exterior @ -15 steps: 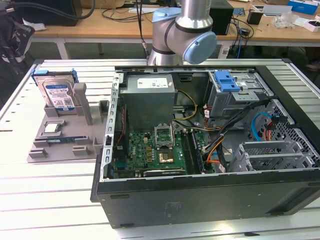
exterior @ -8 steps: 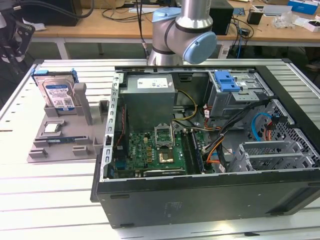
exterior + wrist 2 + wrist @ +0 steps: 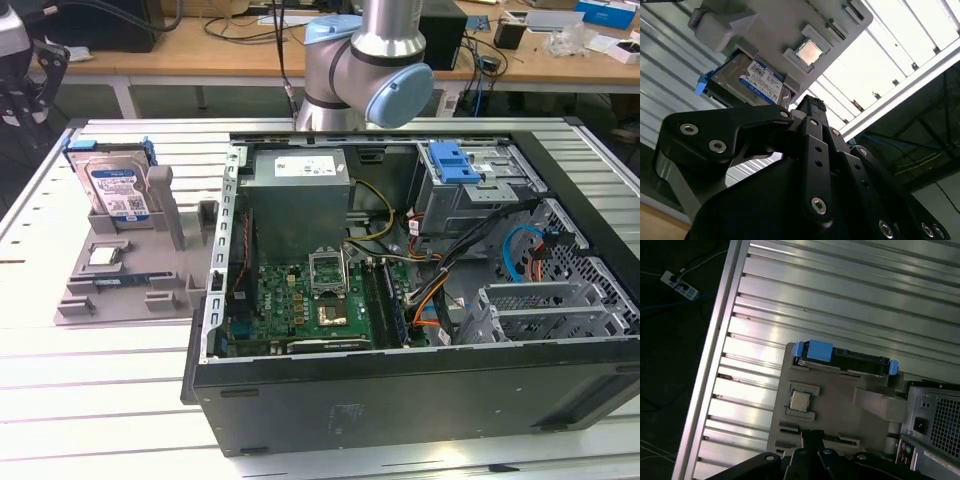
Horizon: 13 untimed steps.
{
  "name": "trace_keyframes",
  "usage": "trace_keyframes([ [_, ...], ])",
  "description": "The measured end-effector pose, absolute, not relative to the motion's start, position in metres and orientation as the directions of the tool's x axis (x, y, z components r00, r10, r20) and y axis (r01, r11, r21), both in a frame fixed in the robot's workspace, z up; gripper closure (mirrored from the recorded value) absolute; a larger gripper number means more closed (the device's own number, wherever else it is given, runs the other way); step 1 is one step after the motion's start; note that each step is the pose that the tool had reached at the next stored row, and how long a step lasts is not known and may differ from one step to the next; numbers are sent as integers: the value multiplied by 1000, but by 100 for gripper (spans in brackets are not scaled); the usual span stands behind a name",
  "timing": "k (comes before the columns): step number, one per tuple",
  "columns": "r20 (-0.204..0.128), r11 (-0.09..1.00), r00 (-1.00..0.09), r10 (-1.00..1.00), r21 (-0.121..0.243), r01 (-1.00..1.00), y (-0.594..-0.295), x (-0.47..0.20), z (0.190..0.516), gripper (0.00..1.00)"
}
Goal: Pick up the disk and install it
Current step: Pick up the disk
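The disk (image 3: 115, 190) is a silver drive with a blue-and-white label in a blue caddy. It stands on edge in a slot of the grey holder (image 3: 130, 290) at the exterior view's left. Both wrist views look down on it: the labelled face of the disk (image 3: 757, 80) in the second, the dark top edge of the disk (image 3: 850, 360) in the first. My gripper (image 3: 807, 102) hangs above the holder (image 3: 840, 405), apart from the disk. The gripper (image 3: 811, 433) is shut, with nothing between its black fingers.
A small square silver chip (image 3: 105, 255) (image 3: 808, 51) (image 3: 799, 400) lies in the holder near the disk. The open computer case (image 3: 400, 380) lies beside it, with a blue-latched drive bay (image 3: 455, 162) at its far end. The ribbed metal table (image 3: 840, 290) ends at an edge.
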<state>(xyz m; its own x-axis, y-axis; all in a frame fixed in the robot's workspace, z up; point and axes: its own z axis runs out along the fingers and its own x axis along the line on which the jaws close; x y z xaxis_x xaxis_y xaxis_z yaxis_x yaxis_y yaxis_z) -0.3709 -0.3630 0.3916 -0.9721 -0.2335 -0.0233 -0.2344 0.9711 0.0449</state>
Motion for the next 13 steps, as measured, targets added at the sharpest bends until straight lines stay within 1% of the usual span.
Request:
trace_keyframes([
  [4,-23,937,-938,-346,45,-347,-363,-371,392,89],
  [13,-23,874,-875,-483,45,-483,-363,-371,392,89],
])
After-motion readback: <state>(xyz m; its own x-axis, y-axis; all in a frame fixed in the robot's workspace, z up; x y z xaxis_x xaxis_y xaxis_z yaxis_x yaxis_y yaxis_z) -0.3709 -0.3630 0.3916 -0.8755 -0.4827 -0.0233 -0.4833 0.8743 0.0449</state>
